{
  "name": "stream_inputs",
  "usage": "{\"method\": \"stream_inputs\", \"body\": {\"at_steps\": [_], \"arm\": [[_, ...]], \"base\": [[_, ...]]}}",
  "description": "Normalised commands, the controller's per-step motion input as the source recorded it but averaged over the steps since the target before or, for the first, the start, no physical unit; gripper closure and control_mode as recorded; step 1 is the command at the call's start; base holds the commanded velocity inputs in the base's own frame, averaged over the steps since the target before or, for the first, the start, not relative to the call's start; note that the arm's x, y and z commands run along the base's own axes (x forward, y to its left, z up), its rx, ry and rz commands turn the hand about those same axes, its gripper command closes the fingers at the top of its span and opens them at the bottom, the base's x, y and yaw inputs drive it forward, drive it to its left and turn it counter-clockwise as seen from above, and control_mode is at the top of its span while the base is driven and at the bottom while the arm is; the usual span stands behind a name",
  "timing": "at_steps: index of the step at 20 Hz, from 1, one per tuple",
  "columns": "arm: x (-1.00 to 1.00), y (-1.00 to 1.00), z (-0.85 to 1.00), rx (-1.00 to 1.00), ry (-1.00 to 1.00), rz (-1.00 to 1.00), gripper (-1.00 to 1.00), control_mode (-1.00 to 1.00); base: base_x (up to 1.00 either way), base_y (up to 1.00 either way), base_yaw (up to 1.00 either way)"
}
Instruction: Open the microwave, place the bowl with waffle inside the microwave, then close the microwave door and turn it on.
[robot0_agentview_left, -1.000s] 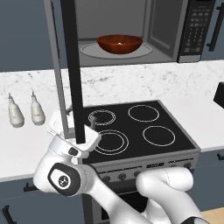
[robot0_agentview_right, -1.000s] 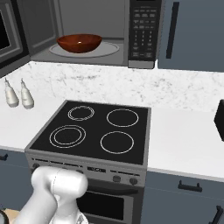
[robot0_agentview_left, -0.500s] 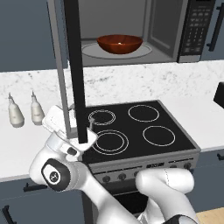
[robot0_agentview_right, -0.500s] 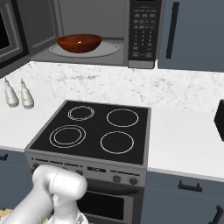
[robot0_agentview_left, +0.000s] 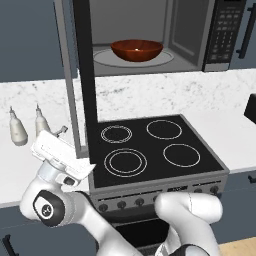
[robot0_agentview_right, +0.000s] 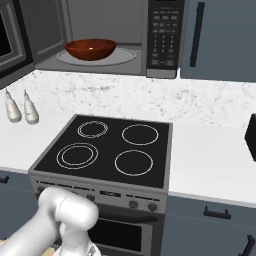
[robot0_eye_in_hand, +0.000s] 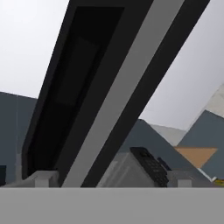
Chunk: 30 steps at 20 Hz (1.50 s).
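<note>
left base view: bowl (robot0_agentview_left: 136, 50) sits on the turntable inside the microwave (robot0_agentview_left: 150, 37), microwave door (robot0_agentview_left: 82, 75) swung wide open. gripper (robot0_agentview_left: 62, 131) low at the door's bottom edge, jaws spread, holding nothing. step in hand looks like door closing; next move: push the door shut.

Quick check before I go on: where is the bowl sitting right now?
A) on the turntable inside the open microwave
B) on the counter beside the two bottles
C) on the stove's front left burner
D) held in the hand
A: the bowl rests on the glass turntable inside the microwave, whose door stands swung open.
</note>
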Motion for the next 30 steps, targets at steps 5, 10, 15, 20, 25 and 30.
{"method": "stream_inputs", "body": {"at_steps": [5,10,15,20,25,30], "arm": [[0.01,0.09,0.42,0.05,-0.17,0.02,-1.00,-1.00],[0.00,-0.18,0.29,0.11,-0.08,0.00,-1.00,-1.00],[-0.05,-0.48,0.33,0.20,-0.11,0.01,-1.00,-1.00],[-0.10,-0.65,0.15,0.24,-0.18,0.08,-1.00,-1.00],[-0.15,-0.82,0.00,0.30,-0.23,0.17,-1.00,-1.00],[-0.01,-0.86,0.00,0.33,-0.21,0.23,-1.00,-1.00]], "base": [[0.00,0.00,0.00],[0.00,0.00,0.00],[0.00,0.00,0.00],[0.00,0.00,0.00],[0.00,0.00,0.00],[0.00,0.00,0.00]]}}
